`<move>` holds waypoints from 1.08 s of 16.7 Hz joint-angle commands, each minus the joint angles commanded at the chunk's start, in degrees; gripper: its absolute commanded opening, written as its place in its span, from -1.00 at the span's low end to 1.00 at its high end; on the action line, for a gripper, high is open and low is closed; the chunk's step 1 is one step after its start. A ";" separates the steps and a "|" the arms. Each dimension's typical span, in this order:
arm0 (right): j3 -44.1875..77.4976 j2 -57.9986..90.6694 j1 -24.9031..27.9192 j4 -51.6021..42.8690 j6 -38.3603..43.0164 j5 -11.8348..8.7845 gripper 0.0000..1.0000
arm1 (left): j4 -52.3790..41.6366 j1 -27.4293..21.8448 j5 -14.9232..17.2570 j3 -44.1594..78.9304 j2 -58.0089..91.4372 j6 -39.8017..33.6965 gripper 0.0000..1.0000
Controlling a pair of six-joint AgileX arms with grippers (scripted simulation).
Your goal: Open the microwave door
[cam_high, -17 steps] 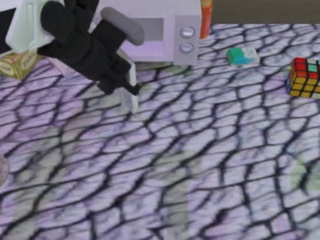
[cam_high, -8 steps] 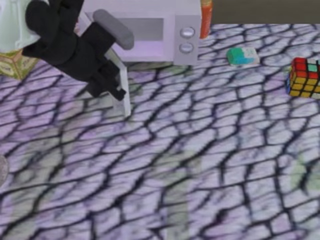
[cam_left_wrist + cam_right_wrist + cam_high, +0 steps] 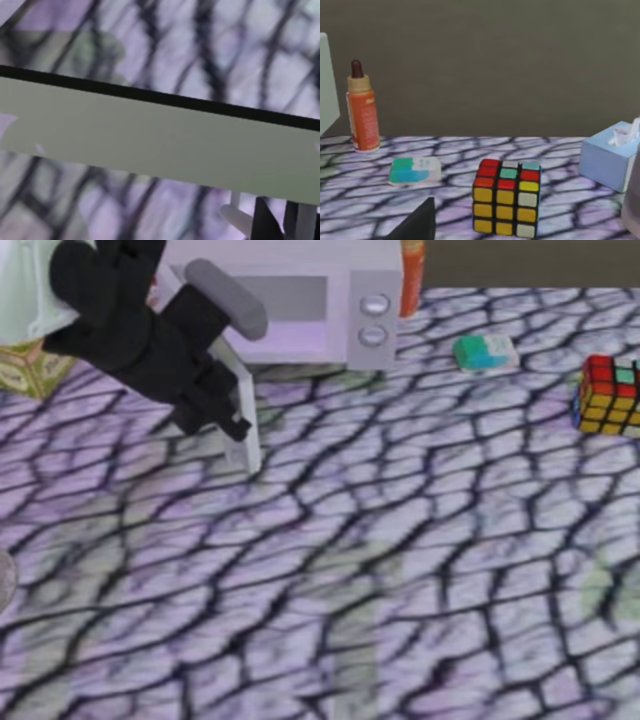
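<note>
My left tool (image 3: 238, 426) is pressing against the microwave door (image 3: 248, 415); whether its fingers are clamped or apart I cannot tell. The door is standing swung out from the microwave (image 3: 330, 300) at the table's (image 3: 400, 570) far left, so opening looks nearly finished.

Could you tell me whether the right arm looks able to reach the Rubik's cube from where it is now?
Probably yes. The Rubik's cube stands in the open at the table's right edge, right in front of the right wrist camera. Only the small teal-and-white pack and a light-blue tissue box lie nearby, off to either side.
</note>
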 joint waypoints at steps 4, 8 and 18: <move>0.00 0.00 0.00 0.00 0.00 0.00 1.00 | 0.00 0.00 0.00 0.00 0.00 0.00 -1.00; 0.00 0.00 0.00 0.00 0.00 0.00 1.00 | 0.00 0.00 0.00 0.00 0.00 0.00 -1.00; 0.00 0.00 0.00 0.00 0.00 0.00 1.00 | -1.09 1.20 1.69 -0.06 -0.18 3.49 -1.00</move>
